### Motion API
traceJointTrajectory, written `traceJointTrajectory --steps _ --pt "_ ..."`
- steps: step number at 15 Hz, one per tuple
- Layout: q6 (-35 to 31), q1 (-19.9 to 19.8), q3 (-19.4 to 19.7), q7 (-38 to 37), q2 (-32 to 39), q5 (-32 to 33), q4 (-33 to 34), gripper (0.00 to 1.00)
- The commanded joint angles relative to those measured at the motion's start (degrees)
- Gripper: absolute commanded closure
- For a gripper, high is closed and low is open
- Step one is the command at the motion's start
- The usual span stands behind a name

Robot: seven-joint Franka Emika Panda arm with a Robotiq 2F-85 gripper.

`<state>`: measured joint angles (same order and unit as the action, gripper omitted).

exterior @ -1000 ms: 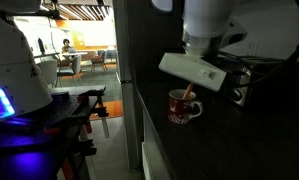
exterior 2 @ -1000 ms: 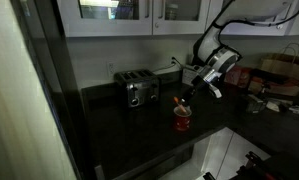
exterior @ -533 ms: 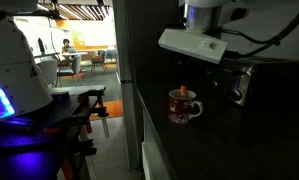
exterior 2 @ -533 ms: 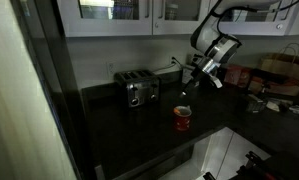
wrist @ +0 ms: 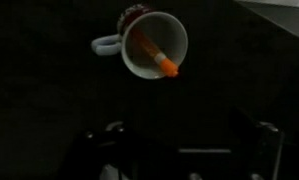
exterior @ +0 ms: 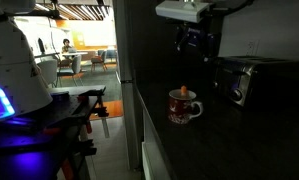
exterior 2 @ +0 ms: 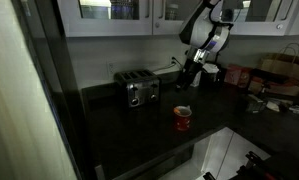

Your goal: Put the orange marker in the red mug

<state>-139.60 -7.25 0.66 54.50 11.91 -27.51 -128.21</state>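
The end effector [exterior: 194, 42] hangs high in the upper middle of the frame in an exterior view, well above the red mug [exterior: 183, 107]; nothing sits between its fingers. In the wrist view the two fingers show as dark shapes at the lower left and lower right, apart, with only bare dark worktop between them; the end effector [wrist: 185, 150] is open-handed and empty.

The orange marker [wrist: 155, 52] is in the mug; the wrist view looks straight down on it in the upper middle of the frame. It lies slanted across the white inside, with its bright orange end propped on the rim at the lower right and its other end down towards the upper left. The red mug [wrist: 165, 28] has its handle pointing to the left of that frame.

In both exterior views the mug stands upright on the dark worktop [exterior 2: 124, 132]; in one it sits right of centre [exterior 2: 182, 120], with a toaster [exterior 2: 139, 91] up and to the left, well apart; the end effector [exterior 2: 192, 75] is above the mug, clear of it. In the exterior view from the other side, the toaster [exterior: 245, 78] is at the right edge.
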Motion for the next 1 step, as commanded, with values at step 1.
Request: traceJointTrajectory --steps 1 --pt "0.27 1.6 1.49 -17.4 -0.47 10.45 0.08 0.0"
